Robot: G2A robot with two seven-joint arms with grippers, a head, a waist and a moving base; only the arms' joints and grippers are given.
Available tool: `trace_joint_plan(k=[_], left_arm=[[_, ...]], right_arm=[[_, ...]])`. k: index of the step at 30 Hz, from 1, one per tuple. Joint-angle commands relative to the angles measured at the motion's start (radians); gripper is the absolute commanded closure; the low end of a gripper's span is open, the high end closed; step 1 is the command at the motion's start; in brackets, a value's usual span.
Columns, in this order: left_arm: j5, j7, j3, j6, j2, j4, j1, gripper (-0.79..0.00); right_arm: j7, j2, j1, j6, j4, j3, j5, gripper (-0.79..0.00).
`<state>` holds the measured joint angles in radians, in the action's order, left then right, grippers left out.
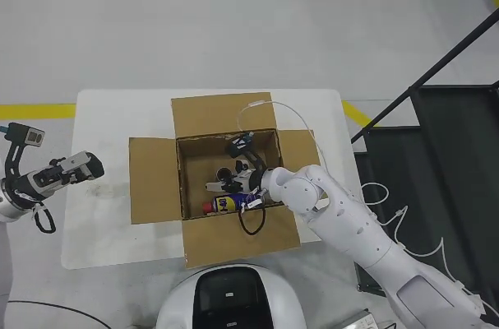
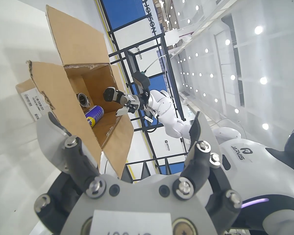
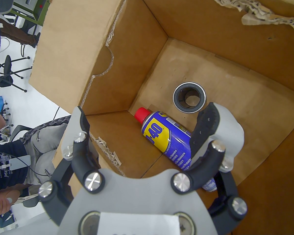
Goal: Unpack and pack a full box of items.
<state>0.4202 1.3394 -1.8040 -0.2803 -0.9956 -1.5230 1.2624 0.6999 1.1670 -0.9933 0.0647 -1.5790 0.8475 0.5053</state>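
Two items lie on the floor of the open cardboard box (image 1: pixel 224 115), which stands on the white desk (image 1: pixel 109 123). One is a blue-and-yellow spray can (image 3: pixel 166 135) on its side, and the other is a short metal ring (image 3: pixel 189 97) just beside it. The right gripper (image 3: pixel 142 111) hangs in the box mouth above the can, spread wide and holding nothing. The can lies along the box wall nearest the robot, red cap toward the robot's left. From the right wrist, its long axis runs slantwise to the line between the fingers. A clean pinch across its girth would likely need a wrist turn before descending. The left gripper (image 2: pixel 123 119), also wide open and empty, is well apart near the desk's left edge, so the right arm is plainly nearer.
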Motion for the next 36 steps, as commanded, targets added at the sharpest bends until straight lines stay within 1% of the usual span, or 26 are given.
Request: trace_joint_plan(k=[1, 5, 31, 36], left_arm=[[0.006, 0.007, 0.005, 0.001, 0.002, 0.006, -0.009, -0.785], [0.018, 0.010, 0.018, -0.003, 0.007, 0.034, -0.032, -0.785], [0.018, 0.010, 0.018, -0.003, 0.007, 0.034, -0.032, -0.785], [0.018, 0.010, 0.018, -0.003, 0.007, 0.034, -0.032, -0.785]], right_arm=[[0.000, 0.000, 0.000, 0.000, 0.000, 0.000, 0.000, -0.785], [0.000, 0.000, 0.000, 0.000, 0.000, 0.000, 0.000, -0.785], [-0.006, 0.000, -0.002, -0.001, 0.001, 0.002, -0.001, -0.785], [0.055, 0.007, 0.041, -0.015, 0.026, -0.015, 0.043, -0.785]])
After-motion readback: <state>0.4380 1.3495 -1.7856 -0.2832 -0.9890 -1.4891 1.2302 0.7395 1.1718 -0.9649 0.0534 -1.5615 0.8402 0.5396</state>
